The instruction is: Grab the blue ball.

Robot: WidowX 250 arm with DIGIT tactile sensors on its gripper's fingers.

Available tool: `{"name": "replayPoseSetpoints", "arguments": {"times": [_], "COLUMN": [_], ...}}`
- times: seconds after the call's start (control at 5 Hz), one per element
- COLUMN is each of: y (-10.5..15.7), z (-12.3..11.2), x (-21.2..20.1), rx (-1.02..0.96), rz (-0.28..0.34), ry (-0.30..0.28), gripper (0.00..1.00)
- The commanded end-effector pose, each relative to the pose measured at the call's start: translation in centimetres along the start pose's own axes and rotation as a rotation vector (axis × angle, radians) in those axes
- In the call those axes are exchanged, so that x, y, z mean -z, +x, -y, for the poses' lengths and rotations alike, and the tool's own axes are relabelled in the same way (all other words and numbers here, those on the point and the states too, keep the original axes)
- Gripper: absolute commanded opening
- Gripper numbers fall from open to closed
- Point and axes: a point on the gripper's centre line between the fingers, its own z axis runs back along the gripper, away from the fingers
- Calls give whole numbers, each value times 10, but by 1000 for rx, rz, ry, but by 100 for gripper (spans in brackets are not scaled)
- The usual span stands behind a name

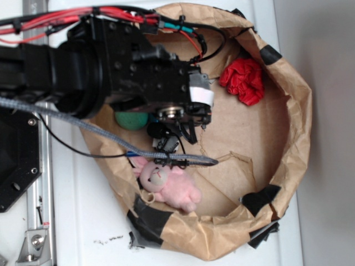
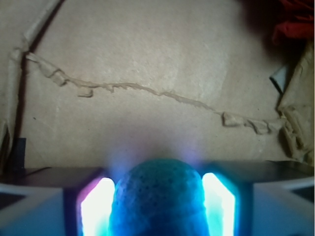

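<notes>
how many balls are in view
2. The green ball sits in the paper bin, partly under the arm. The blue ball is between the pincer's fingers in the wrist view. More may be hidden under the arm.

Your arm is a blocky matte-black WidowX body built of squared housings, its faces dotted with small dark screw heads. Take the white rectangular label band on the wrist as your marker. Up and left of it, a bundle of red wires runs along the arm's top edge, with one teal lead and black cable ties. Just below-left of the band you see a round silver metal hub. Further below-left, a grey braided cable sweeps diagonally. In your wrist view, the end effector shows pale grey fingers with bright glowing inner pads.
</notes>
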Motion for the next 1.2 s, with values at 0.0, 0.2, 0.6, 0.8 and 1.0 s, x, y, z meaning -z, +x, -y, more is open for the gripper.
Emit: {"name": "replayPoseSetpoints", "arguments": {"times": [0.0, 0.2, 0.6, 0.8, 1.0], "y": [23, 40, 54, 54, 54], "z": [10, 9, -2, -5, -7], "x": [-86, -137, -142, -137, -134], "rx": [5, -96, -520, -598, -605], "rz": [121, 195, 175, 175, 159], "ry": [93, 32, -135, -105, -91], "gripper": [0, 0, 0, 0, 0]}}
